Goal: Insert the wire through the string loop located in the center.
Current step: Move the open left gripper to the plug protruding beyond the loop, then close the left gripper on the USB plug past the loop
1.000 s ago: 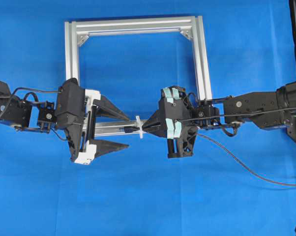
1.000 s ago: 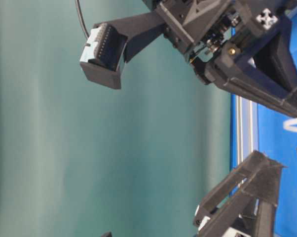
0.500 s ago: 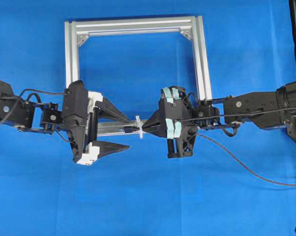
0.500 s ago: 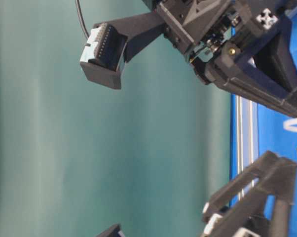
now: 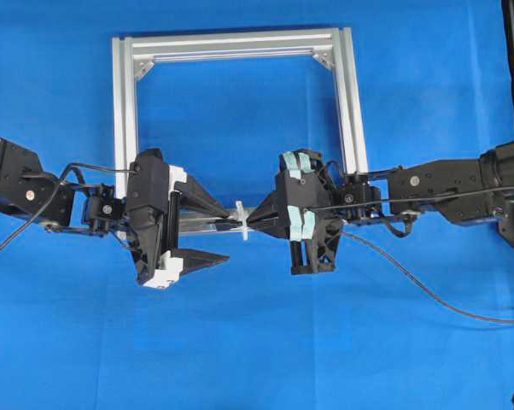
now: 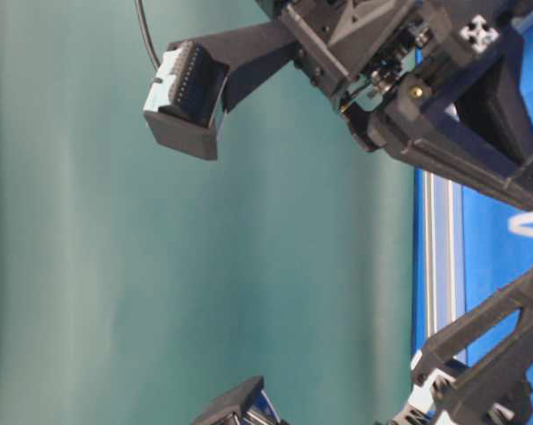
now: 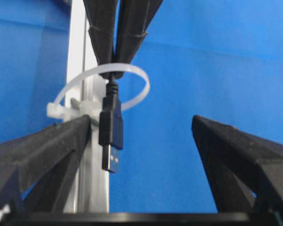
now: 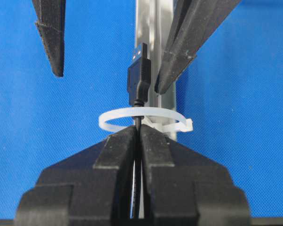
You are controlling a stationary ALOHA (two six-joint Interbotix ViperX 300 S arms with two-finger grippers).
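Observation:
The white string loop (image 5: 241,220) stands on the front bar of the silver frame (image 5: 231,43). My right gripper (image 5: 250,222) is shut on the black wire (image 5: 428,290), its tips right at the loop. In the right wrist view the wire leaves the gripper (image 8: 138,129), passes through the loop (image 8: 141,115), and its plug (image 8: 139,77) sticks out beyond. In the left wrist view the plug (image 7: 111,132) hangs on my side of the loop (image 7: 104,89). My left gripper (image 7: 141,155) is open, its fingers (image 7: 240,160) on either side of the plug, not touching it.
The wire trails away to the right over the blue cloth. The frame's side rails (image 5: 353,102) run back from the front bar. In the table-level view the loop (image 6: 528,221) shows at the right edge beside the frame bar (image 6: 439,248).
My left arm has moved right toward the loop, so its open fingers now flank the plug. The right gripper, wire and loop have not moved.

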